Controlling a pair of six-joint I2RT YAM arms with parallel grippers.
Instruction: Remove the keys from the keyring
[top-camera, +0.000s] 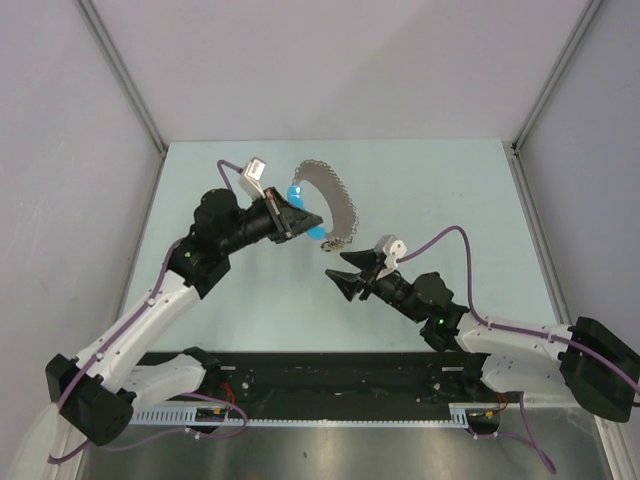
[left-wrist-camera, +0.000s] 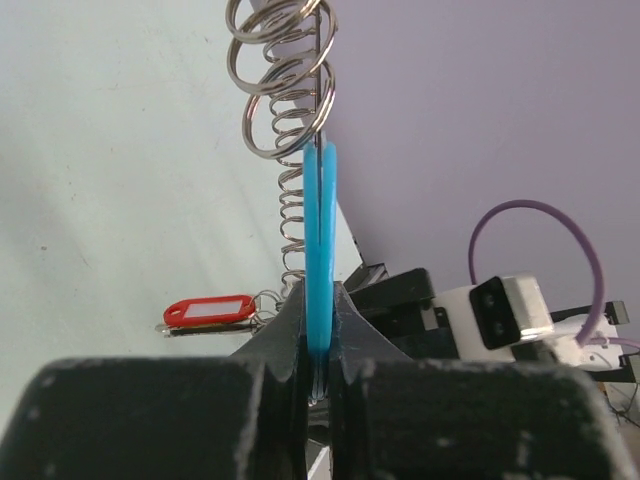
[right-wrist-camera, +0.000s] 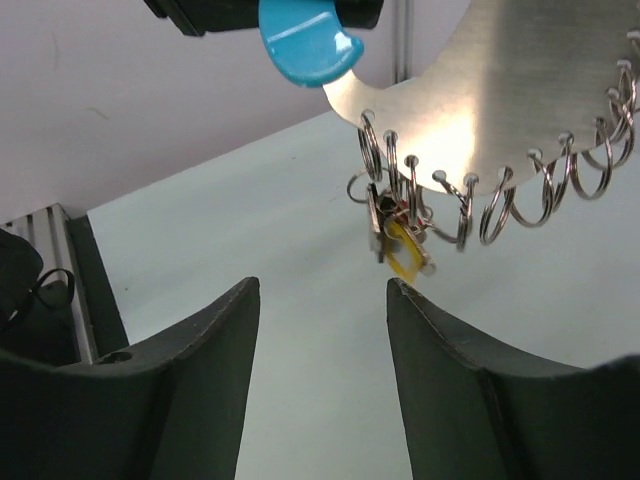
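Note:
My left gripper (top-camera: 291, 216) (left-wrist-camera: 320, 335) is shut on the bright blue strap (left-wrist-camera: 321, 230) (top-camera: 296, 191) (right-wrist-camera: 305, 40) of the keyring and holds it above the table. The strap joins a curved silvery plate (top-camera: 336, 192) (right-wrist-camera: 500, 90) edged with several wire rings (left-wrist-camera: 288, 90) (right-wrist-camera: 470, 215). The keys (top-camera: 338, 243) (right-wrist-camera: 398, 240) hang in a small cluster from the rings at the plate's lower end, one with a yellow tag and one with a red tag (left-wrist-camera: 208, 312). Just below and in front of the cluster, my right gripper (top-camera: 340, 276) (right-wrist-camera: 322, 285) is open and touches nothing.
The pale green table (top-camera: 420, 200) is walled by grey panels on three sides. A black rail (top-camera: 330, 375) with the arm bases runs along the near edge. My right arm's cable (top-camera: 455, 240) loops up beside its wrist.

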